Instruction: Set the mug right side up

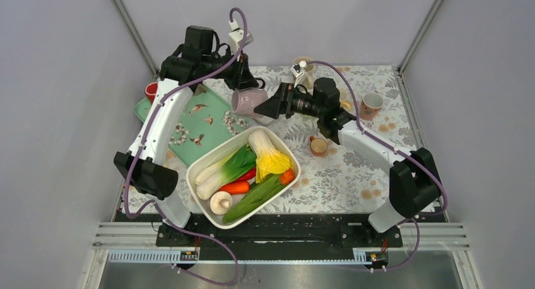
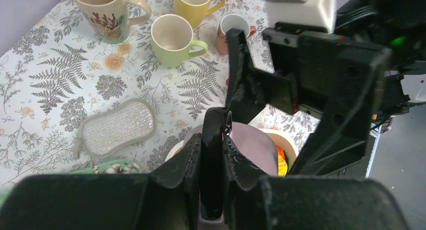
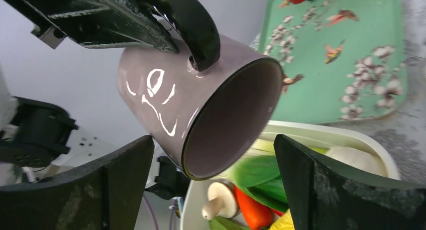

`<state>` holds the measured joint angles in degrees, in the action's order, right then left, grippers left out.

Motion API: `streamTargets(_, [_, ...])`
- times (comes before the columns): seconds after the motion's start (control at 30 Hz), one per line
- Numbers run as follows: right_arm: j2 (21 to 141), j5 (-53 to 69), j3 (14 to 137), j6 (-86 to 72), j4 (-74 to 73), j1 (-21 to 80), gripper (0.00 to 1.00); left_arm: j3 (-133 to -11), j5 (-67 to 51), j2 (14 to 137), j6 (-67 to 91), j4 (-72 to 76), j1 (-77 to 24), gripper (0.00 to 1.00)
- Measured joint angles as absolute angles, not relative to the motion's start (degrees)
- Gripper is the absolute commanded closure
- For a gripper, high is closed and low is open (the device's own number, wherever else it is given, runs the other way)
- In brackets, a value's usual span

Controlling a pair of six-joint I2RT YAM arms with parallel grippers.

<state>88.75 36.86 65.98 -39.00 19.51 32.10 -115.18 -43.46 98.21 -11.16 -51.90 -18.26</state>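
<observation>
We see the mug [image 1: 248, 101] tipped sideways in the air just behind the vegetable tub [image 1: 217, 150], with the left pincer [image 2: 214, 159] clamped on its handle. The right pincer [image 3: 216, 175] stands apart, flanking its mouth. A mistimed handover could drop it into the tub.

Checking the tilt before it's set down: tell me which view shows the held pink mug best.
Right wrist: the mug fills the frame, tilted, with its open mouth visible. Top external shows it small and side-on; left wrist shows just a patch.
</observation>
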Motion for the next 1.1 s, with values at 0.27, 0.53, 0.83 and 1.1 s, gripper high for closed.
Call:
streamTargets(0.27, [91.9, 41.7, 66.1, -52.4, 37.1, 33.9, 0.71, -114.7, -45.3, 97.6, -9.0, -50.5, -19.4, 1.0])
streamTargets(0.53, [88.9, 39.5, 66.4, -49.9, 33.1, 35.0, 1.0, -114.5, -45.0, 97.1, -9.7, -49.4, -19.3, 0.07])
streamTargets(0.83, [74.8, 5.1, 69.4, -19.2, -18.9, 31.9, 1.0, -109.4, -25.1, 93.4, -16.4, -49.2, -19.0, 0.01])
streamTargets(1.1, [80.3, -9.5, 71.0, -10.7, -37.5, 10.7, 1.0, -101.5, -9.3, 92.3, -25.8, -45.7, -18.0, 0.01])
